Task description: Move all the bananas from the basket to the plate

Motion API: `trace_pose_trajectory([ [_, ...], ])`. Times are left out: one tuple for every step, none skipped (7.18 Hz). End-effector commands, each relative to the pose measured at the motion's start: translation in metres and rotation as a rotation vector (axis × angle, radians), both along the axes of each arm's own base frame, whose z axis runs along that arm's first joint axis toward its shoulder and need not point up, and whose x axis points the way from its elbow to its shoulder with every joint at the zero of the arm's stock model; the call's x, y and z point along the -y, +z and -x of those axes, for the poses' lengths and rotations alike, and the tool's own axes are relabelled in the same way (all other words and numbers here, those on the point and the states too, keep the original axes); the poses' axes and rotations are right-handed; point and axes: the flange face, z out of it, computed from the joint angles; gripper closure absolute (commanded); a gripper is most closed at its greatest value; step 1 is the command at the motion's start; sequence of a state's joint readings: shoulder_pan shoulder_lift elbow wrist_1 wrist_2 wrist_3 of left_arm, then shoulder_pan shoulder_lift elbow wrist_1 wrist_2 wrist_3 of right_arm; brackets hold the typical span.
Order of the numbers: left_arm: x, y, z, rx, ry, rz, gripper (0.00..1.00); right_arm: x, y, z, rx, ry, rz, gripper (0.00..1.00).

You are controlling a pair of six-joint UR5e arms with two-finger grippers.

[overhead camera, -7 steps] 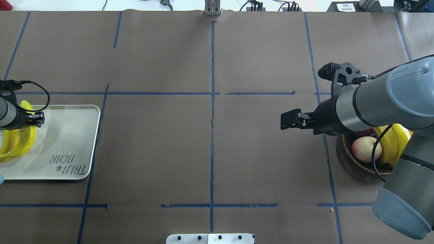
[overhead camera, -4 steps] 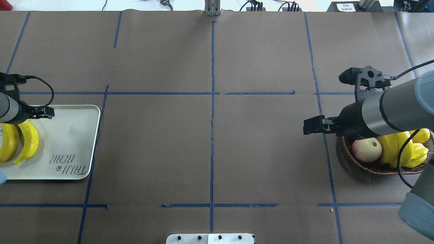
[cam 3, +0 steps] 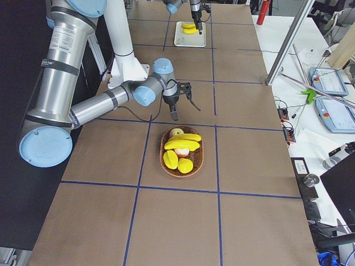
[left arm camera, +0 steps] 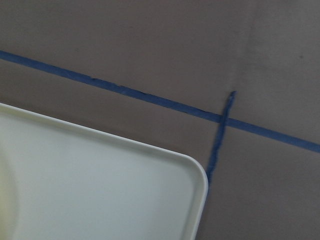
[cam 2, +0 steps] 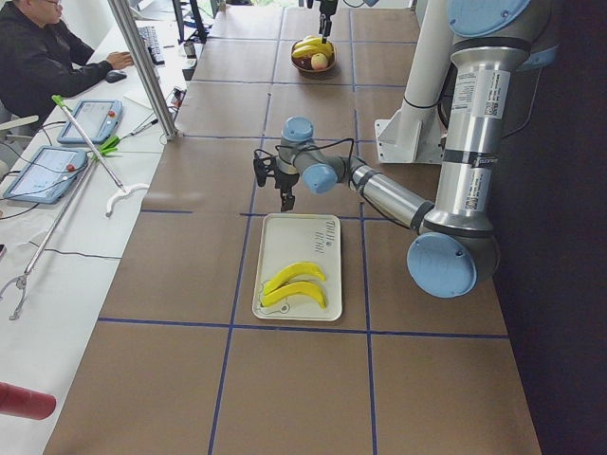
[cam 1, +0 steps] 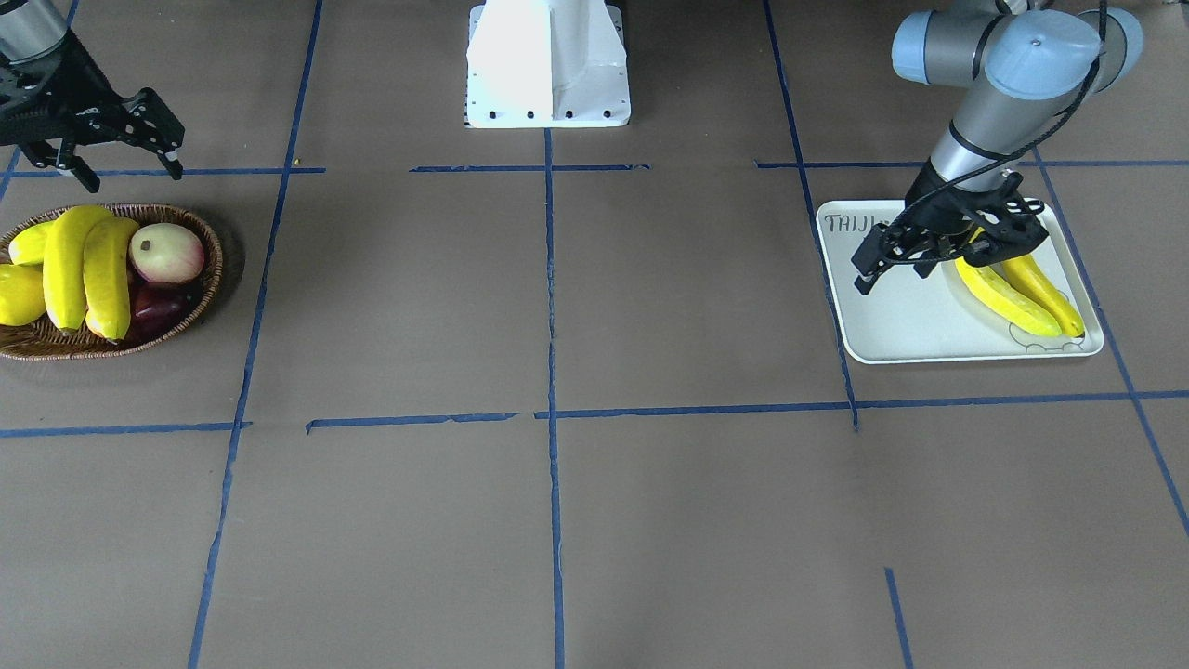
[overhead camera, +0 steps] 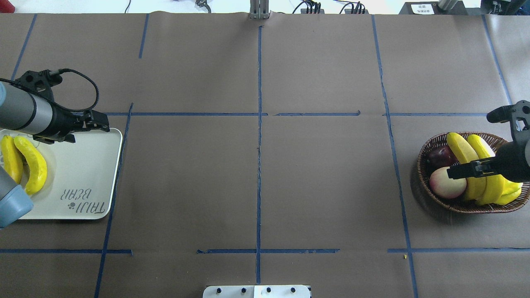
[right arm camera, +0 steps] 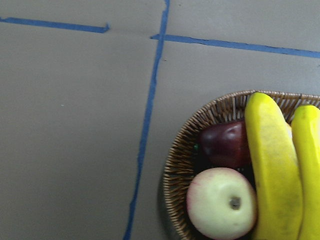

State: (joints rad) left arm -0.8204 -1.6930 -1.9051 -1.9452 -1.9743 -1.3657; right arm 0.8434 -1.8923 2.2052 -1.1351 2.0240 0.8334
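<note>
The plate (overhead camera: 83, 165) is located near the bench's end on the robot's left. Two bananas (overhead camera: 35, 167) are laid side by side on it, close together, on the part nearest that end of the bench. The lettered part toward the bench's centre is bare.

The left gripper (cam 1: 892, 269) is held above the side of the plate that faces the bench's centre. Its fingers are spread wide and nothing is held between them. In the left wrist view only the plate's rounded corner, the brown bench cover and two crossing strips of blue tape (left arm camera: 220, 117) are seen.

The basket (overhead camera: 430, 203) is located near the bench's end on the robot's right. Two further bananas (cam 1: 65, 265) lie side by side in it, resting across the other fruit. A pink-cream apple (overhead camera: 445, 186) and a dark red fruit (right arm camera: 227, 142) are seated at the basket's end toward the bench's centre. Short yellow-green fruits (cam 1: 19, 293) are seated at the end toward the bench's right edge.

The right gripper (cam 1: 121, 165) is held high over the basket, clear of the fruit. Its fingers are spread wide and nothing is gripped.

The white robot base (cam 1: 548, 65) is mounted at the middle of the bench's edge on the robot's side.
</note>
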Motion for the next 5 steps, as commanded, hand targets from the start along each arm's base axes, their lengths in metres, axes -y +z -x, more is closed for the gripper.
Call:
trace_pose_trajectory([
  [-0.006,-0.032,-0.026,-0.064,-0.016,0.035,0.00,0.008,0.068,-0.061,0.102,0.034,0.102,0.00],
  [-0.007,-0.040,-0.034,-0.076,-0.005,0.028,0.00,0.012,0.087,-0.060,0.083,0.039,0.130,0.00],
  [-0.007,-0.046,-0.039,-0.090,0.003,0.016,0.00,0.015,0.103,-0.057,0.067,0.044,0.157,0.00],
  [-0.007,-0.050,-0.040,-0.101,0.005,0.007,0.00,0.027,0.112,-0.050,0.062,0.051,0.169,0.00],
  [-0.008,-0.054,-0.040,-0.136,0.006,-0.019,0.00,0.035,0.119,-0.046,0.053,0.062,0.174,0.01],
])
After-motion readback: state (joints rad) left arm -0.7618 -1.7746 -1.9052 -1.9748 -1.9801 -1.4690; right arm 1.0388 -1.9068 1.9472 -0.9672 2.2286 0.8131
